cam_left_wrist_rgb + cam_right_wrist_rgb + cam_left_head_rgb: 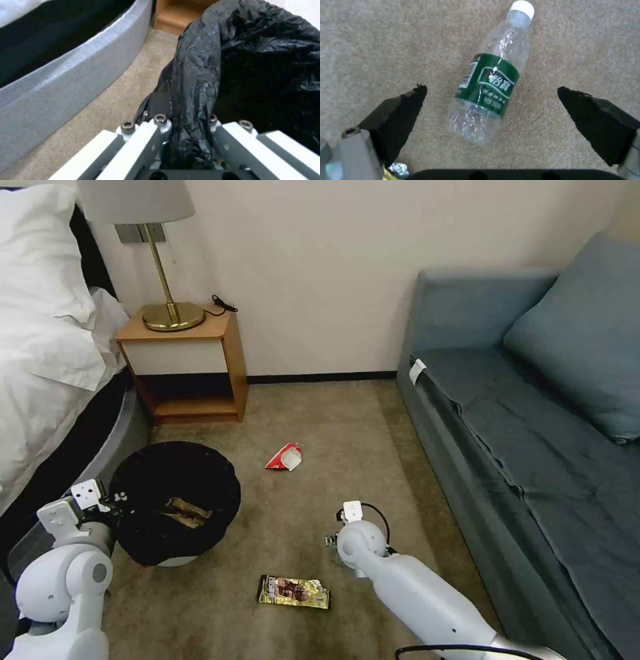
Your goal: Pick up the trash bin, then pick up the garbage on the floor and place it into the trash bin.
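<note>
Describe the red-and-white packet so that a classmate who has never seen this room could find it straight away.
Start at the wooden nightstand by the bed, then look across the carpet towards the blue sofa. The packet lies on the open floor, beyond the black-lined bin. Unlike the gold wrapper, it is red and white and folded to a point.

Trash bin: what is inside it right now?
Inside the trash bin, a tan-brown scrap lies on the black liner. The left claw grips its rim; anything beneath the scrap is covered.
</note>
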